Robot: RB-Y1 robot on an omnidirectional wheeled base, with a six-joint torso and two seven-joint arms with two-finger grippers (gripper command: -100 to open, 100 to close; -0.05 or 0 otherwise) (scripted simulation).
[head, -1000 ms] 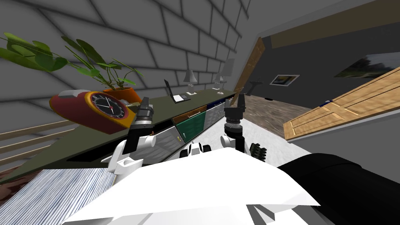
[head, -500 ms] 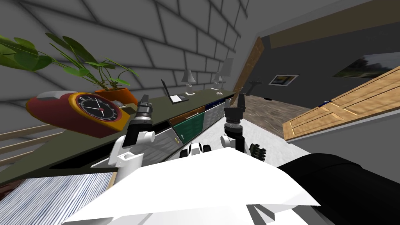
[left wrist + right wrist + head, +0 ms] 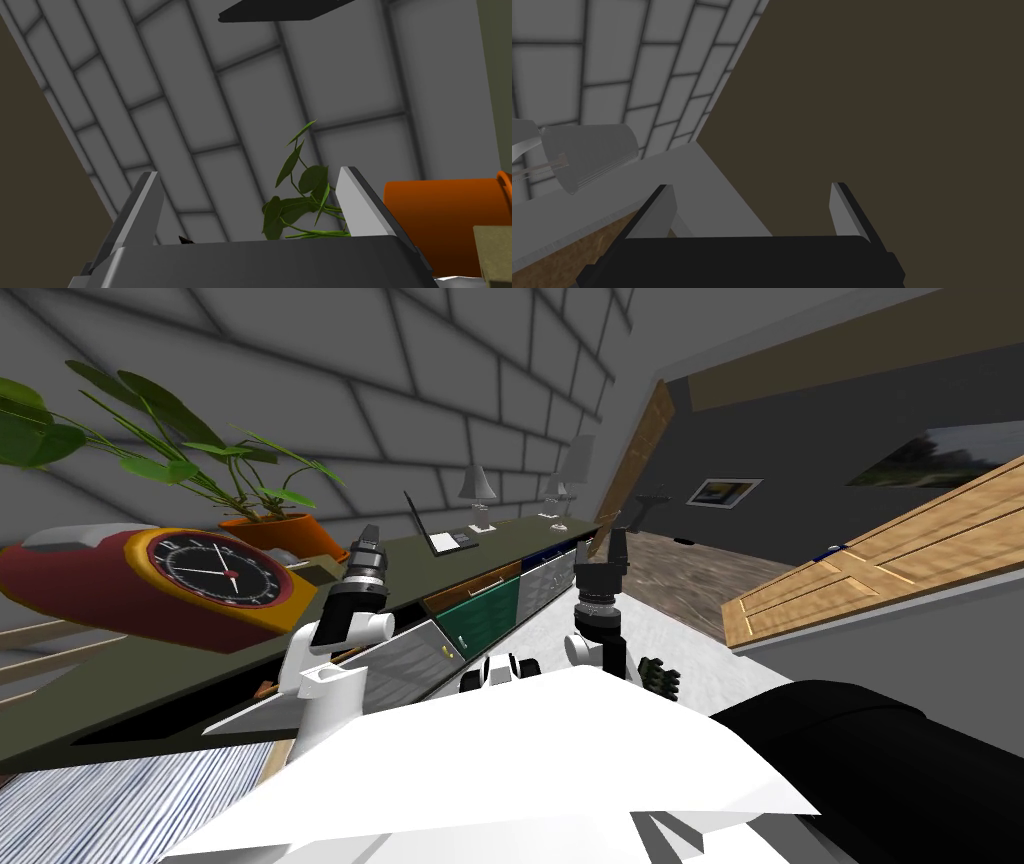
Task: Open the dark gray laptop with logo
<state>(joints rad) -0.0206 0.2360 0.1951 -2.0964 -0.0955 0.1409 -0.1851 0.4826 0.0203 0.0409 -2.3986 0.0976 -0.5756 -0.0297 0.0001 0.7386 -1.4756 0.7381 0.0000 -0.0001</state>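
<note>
On the long olive cabinet top [image 3: 410, 554] by the tiled wall, the dark laptop [image 3: 432, 528] sits past the orange plant pot [image 3: 285, 533] and short of the nearest lamp [image 3: 478, 490], well apart from both grippers; its lid already stands raised off a pale base, though how far cannot be judged. Left gripper [image 3: 248, 200]: fingers spread, nothing between; right gripper [image 3: 752, 202]: likewise spread and empty. Handling, as a judgement: thin rigid lid, smooth and liable to slip; light base that may drag with the hinge; take the lid's free edge at mid-width; push gently.
</note>
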